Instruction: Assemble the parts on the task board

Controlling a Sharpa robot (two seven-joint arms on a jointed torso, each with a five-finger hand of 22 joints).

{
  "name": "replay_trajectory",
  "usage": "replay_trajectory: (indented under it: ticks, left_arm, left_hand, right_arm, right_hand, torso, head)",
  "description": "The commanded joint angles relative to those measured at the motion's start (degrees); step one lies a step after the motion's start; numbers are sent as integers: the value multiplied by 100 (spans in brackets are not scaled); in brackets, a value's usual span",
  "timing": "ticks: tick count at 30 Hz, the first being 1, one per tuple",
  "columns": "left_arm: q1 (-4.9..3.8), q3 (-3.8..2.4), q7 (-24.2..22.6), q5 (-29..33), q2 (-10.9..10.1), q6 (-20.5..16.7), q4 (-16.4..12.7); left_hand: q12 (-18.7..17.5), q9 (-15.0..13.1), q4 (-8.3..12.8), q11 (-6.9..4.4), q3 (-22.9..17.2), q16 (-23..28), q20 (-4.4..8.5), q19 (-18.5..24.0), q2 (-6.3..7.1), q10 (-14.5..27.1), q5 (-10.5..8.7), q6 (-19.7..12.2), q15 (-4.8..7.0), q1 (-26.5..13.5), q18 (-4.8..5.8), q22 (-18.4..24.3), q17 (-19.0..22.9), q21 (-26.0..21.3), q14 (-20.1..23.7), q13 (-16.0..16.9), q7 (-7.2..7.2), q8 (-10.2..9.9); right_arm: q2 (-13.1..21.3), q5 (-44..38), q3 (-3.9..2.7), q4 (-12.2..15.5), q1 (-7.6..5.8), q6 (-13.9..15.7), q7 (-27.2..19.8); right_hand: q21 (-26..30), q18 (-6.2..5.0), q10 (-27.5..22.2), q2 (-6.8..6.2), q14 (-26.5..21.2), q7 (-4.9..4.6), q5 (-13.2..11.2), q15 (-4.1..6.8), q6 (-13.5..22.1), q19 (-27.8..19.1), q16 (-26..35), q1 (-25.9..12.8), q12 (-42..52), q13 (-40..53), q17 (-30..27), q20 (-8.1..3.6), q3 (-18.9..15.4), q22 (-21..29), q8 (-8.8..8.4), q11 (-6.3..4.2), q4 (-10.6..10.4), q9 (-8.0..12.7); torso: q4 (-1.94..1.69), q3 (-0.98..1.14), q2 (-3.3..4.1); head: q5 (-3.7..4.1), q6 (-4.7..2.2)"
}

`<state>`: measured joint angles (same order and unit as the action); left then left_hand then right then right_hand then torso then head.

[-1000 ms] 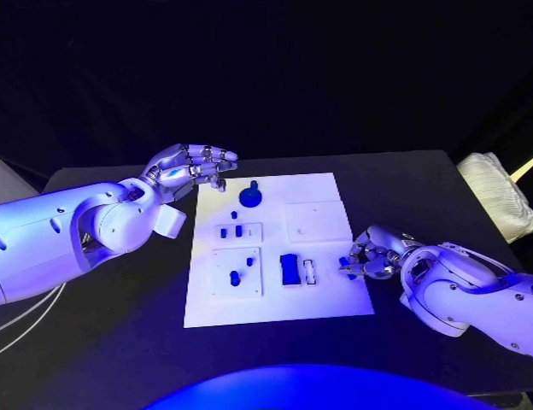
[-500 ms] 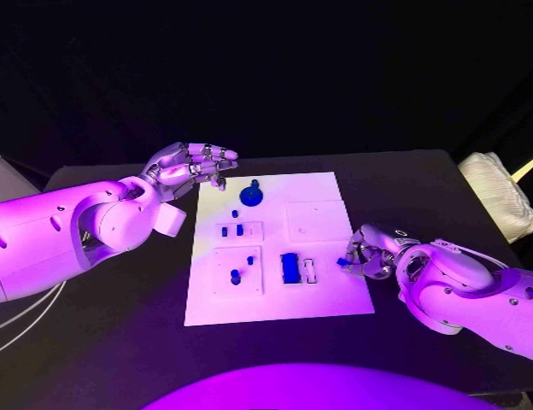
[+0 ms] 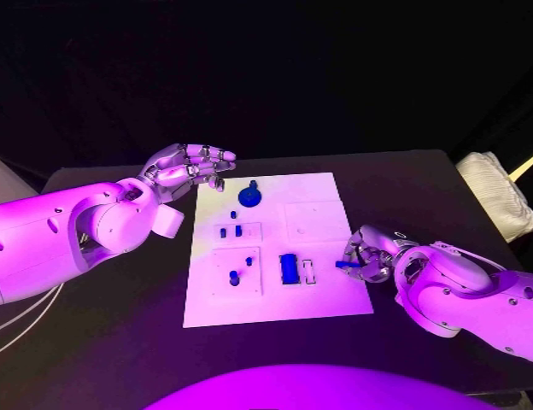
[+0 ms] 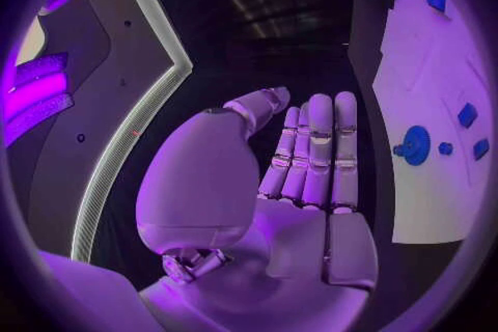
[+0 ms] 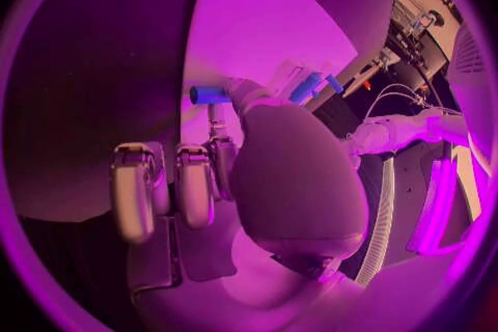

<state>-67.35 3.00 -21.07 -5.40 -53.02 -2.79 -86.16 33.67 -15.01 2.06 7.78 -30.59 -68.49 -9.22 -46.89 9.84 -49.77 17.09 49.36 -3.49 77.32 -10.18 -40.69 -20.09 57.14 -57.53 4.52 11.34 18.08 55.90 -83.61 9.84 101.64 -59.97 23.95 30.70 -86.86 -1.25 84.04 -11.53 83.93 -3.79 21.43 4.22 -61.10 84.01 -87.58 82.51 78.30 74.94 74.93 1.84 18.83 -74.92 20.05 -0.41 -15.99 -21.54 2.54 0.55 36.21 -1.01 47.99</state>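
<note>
- Right hand [image 3: 367, 256]: positioned at the right edge of the task board [image 3: 279, 303], near its front half. The fingers are curled together and pinch a small blue peg [image 3: 343, 264] at their tips. In the right wrist view the same blue peg [image 5: 211, 95] projects sideways from between the thumb and a finger, over the white surface of the board [image 5: 260, 25].
- Task board: a white rectangular plate lying flat in the middle of the black counter [image 3: 427, 184], long side running away from the robot.
- Front half of the board: a blue rectangular block [image 3: 289, 268] stands beside a narrow white slot [image 3: 310, 272]. To the left, a raised square panel [image 3: 236, 272] carries two small blue parts [image 3: 235, 277].
- Middle of the board: a smaller raised panel [image 3: 236, 231] holds a pair of short blue pieces [image 3: 230, 231] side by side. A plain raised square [image 3: 314, 220] lies to its right.
- Far end of the board: a round blue gear [image 3: 250, 197] with an upright stem sits near the far left corner.
- Left hand [image 3: 193, 166]: held above the counter just beyond the board's far left corner, holding nothing. In the left wrist view the fingers [image 4: 316, 145] are extended straight and lie close side by side, with the thumb set apart; the blue gear [image 4: 416, 144] shows on the board beside them.
- A pale folded cloth [image 3: 500, 195] lies at the right edge of the counter.
</note>
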Motion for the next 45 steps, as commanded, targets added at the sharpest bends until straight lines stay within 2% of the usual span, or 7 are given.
replay_trajectory:
  ticks: [1, 6, 9, 17, 28, 39, 45]
  left_arm:
    - [-3, -3, -36, -15, 5, 101, -14]
    - [-3, -3, -32, -18, 9, 98, -13]
    - [-3, -3, -29, -26, 11, 98, -15]
    - [-3, -3, -25, -36, 9, 101, -25]
    - [-3, -3, -16, -38, 10, 111, -27]
    - [-3, -3, -6, -38, 8, 124, -27]
    - [-3, -3, -1, -38, 9, 125, -26]
  left_hand:
    - [21, -9, 11, -4, 32, 38, 9, -43, -35, 28, 26, -30, -3, 10, -39, 8, 9, -37, 37, -4, -5, 31]
    - [22, -9, 14, -5, 28, 38, 10, -44, -39, 27, 27, -30, -2, 16, -40, 8, 9, -36, 37, -4, -6, 32]
    - [26, -10, 33, -8, 15, 41, 14, -48, -46, 25, 29, -28, 3, 42, -41, 5, 11, -31, 39, -4, -7, 35]
    - [29, -11, 51, -9, 3, 44, 18, -51, -52, 23, 31, -28, 6, 65, -42, 1, 12, -24, 40, -4, -8, 37]
    - [30, -11, 57, -9, -1, 45, 20, -52, -53, 23, 32, -27, 7, 73, -42, -1, 13, -21, 40, -4, -8, 38]
    - [30, -11, 57, -9, -1, 45, 20, -52, -53, 23, 32, -27, 7, 73, -42, -1, 13, -21, 40, -4, -8, 38]
    - [30, -11, 57, -9, -1, 45, 20, -52, -53, 23, 32, -27, 7, 73, -42, -1, 13, -21, 40, -4, -8, 38]
  right_arm:
    - [-9, 754, 32, 105, -38, 159, 131]
    - [-42, 1198, 23, 288, -201, 325, 129]
    - [-103, 1437, 22, 353, -245, 366, 122]
    - [-335, 1969, 22, 331, -267, 390, 13]
    - [-609, 1992, 27, 49, -175, 290, 65]
    - [-728, 1815, 29, -62, -120, 263, 83]
    - [-774, 1725, 30, -120, -107, 216, 92]
  right_hand:
    - [-65, 78, 102, 9, 510, 13, 4, 26, -6, 546, -28, -134, 21, 760, 1039, -28, 109, -1445, 58, -37, 8, -66]
    - [-159, 96, 133, 23, 510, 26, -174, 33, -7, 567, -27, -398, 46, 778, 1040, -33, 190, -1468, 96, -47, -33, -97]
    - [-183, 100, 148, 29, 513, 33, -246, 40, -5, 572, -33, -509, 61, 790, 1054, -38, 236, -1474, 113, -53, -29, -113]
    - [-298, 122, 267, 119, 527, 64, -716, 55, -75, 596, -60, -1173, 275, 939, 1111, -46, 281, -1504, 184, -76, -44, -159]
    - [-301, 123, 299, 124, 529, 70, -742, 59, -95, 597, -64, -1240, 355, 992, 1119, -49, 284, -1504, 198, -80, -45, -166]
    - [-304, 124, 304, 122, 531, 72, -744, 60, -97, 597, -68, -1251, 365, 999, 1128, -49, 284, -1505, 200, -82, -42, -167]
    - [-289, 121, 303, 109, 528, 75, -751, 61, -95, 594, -62, -1253, 363, 999, 1115, -51, 285, -1501, 201, -84, -30, -168]
  torso:
    - [-8, 5, 5]
    - [-7, -1, 5]
    - [-5, -3, 9]
    - [10, -2, 7]
    - [-12, 4, 6]
    - [7, 5, 10]
    - [-5, 1, 3]
  head:
    - [7, 1]
    - [11, 6]
    - [5, 3]
    - [-1, 2]
    - [-5, 32]
    - [-25, 50]
    - [-21, 57]
